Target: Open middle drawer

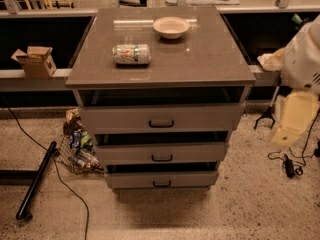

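Observation:
The grey cabinet has three drawers stacked under its top. The middle drawer (161,153) has a flat grey front with a small dark bar handle (161,158). It sits between the taller top drawer (161,118) and the short bottom drawer (161,180). Dark gaps show above each front. My arm's white body (305,56) and the pale yellow gripper (294,118) hang at the right edge of the view. The gripper is well to the right of the cabinet, higher than the cabinet's top, and touches nothing.
A can (131,54) lies on its side and a white bowl (171,27) stands on the cabinet top (210,59). A bag of litter (77,146), a black pole (36,180) and a cable lie on the floor to the left. A cardboard box (36,60) sits at far left. Cables and a plug (289,166) lie at right.

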`<state>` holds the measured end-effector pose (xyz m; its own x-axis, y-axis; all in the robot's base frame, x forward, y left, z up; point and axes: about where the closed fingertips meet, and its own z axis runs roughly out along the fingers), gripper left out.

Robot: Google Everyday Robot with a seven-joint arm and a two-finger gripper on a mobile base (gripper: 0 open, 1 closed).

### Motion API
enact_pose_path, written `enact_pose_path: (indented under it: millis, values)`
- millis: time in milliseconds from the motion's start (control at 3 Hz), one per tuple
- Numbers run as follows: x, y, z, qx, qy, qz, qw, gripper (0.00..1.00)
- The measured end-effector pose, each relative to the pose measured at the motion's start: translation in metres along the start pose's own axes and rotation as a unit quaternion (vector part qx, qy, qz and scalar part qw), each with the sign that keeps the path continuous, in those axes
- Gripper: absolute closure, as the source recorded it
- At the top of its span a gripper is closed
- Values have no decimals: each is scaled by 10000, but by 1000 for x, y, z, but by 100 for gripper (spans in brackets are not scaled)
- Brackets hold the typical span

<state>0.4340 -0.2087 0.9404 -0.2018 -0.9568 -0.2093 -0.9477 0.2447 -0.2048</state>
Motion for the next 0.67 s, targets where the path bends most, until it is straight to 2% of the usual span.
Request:
enact_pose_path:
  millis: [333, 667]
  values:
    - [-5, 32, 76, -558, -194, -180, 9981, 0]
    - [-9, 66, 159, -1122, -519, -52, 9923, 0]
